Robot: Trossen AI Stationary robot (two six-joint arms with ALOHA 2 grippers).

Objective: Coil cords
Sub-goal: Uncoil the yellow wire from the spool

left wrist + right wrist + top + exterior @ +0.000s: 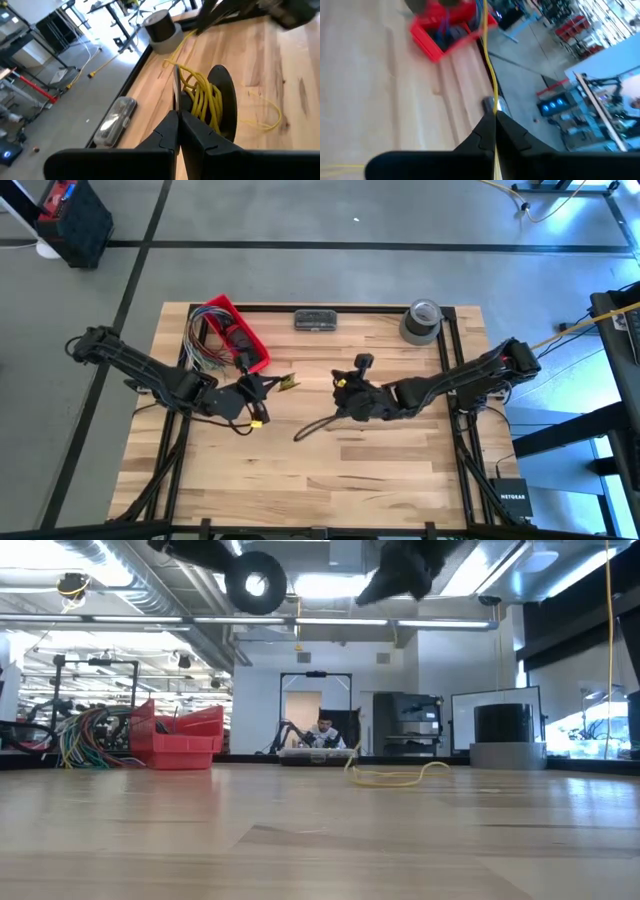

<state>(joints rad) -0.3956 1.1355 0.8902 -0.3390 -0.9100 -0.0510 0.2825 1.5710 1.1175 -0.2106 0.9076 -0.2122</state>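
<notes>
right tool (495, 120) pinches the cord (490, 70) taut, running lengthwise from its tips; left tool (178, 117) pressed together.

Cord (202, 97): yellow, coiled strands over a black round spool (227, 100). Bin (240, 332), at 11 o'clock on table: red; wire bundle (90, 737) green, blue, orange. Table (330, 470): pale wood, striped planks. Tape roll (421, 321) at 1 o'clock: grey.
</notes>
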